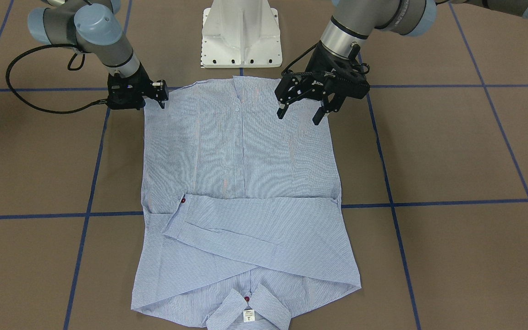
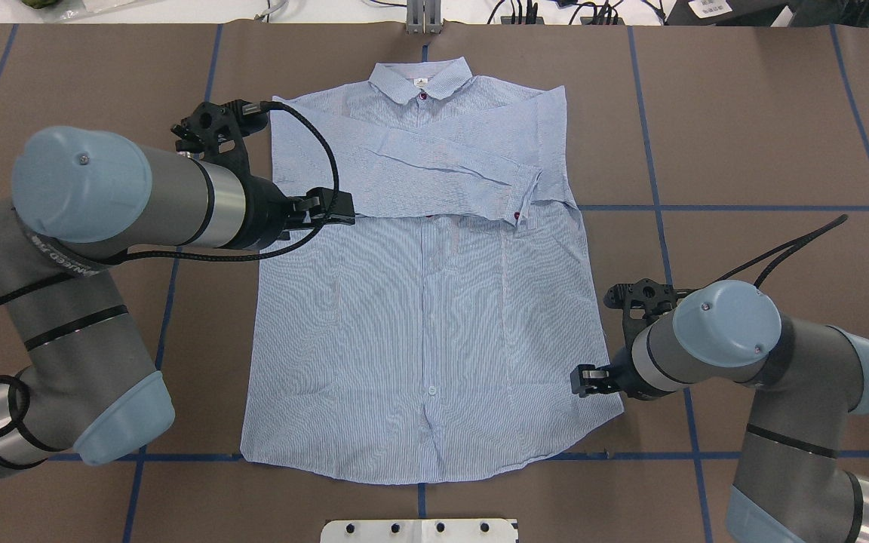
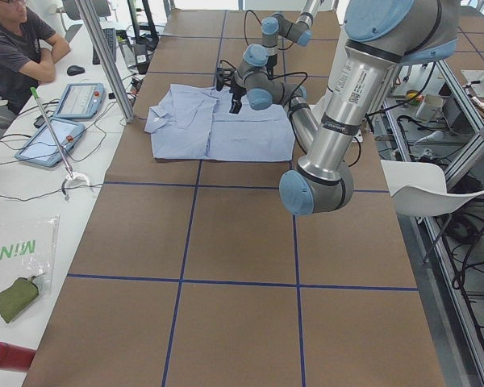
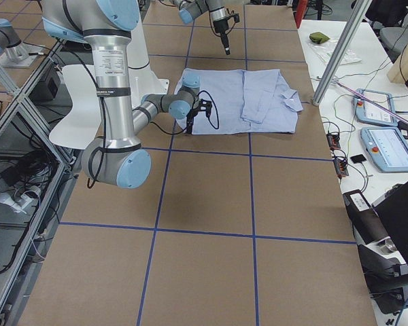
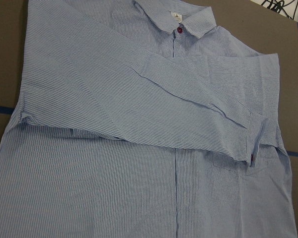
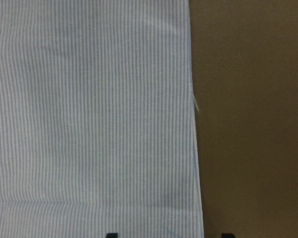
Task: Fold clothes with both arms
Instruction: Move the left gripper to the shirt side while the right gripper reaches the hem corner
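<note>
On the brown worktop (image 2: pixel 744 151) the light blue striped button-up shirt (image 2: pixel 427 317) is lying flat, sleeves crossed. The left pincer (image 1: pixel 299 118) is hovering released above it. The right pincer (image 2: pixel 584 377), released too, is straddling its edge near the hem. Both should be taking hem corners evenly.

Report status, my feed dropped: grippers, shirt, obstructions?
Left gripper open, high over the shirt. Right gripper open, low at its side edge near hem. Shirt flat, sleeves folded across chest. Nothing on it.
</note>
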`<state>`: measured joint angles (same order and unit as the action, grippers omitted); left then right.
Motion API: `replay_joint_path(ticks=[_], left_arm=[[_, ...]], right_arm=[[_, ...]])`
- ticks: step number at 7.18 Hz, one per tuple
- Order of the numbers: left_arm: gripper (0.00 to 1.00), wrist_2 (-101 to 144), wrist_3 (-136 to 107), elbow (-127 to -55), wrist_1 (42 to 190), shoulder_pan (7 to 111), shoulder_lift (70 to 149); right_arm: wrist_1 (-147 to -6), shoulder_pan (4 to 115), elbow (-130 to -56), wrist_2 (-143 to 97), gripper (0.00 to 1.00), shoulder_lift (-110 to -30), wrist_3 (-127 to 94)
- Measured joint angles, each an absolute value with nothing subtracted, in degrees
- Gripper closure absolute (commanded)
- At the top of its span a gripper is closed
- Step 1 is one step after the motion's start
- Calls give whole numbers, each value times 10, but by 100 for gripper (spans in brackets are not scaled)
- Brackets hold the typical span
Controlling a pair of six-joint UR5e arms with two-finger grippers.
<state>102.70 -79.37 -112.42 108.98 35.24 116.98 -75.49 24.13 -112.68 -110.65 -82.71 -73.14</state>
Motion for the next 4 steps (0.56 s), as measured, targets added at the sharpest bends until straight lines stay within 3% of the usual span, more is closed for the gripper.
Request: replay_joint_path(ticks=[4], left_arm=[[1,1025,-794,-1124,1090,353,1171]], right_arm=[[-759,240,-1127,-1125,41,-829,-733]])
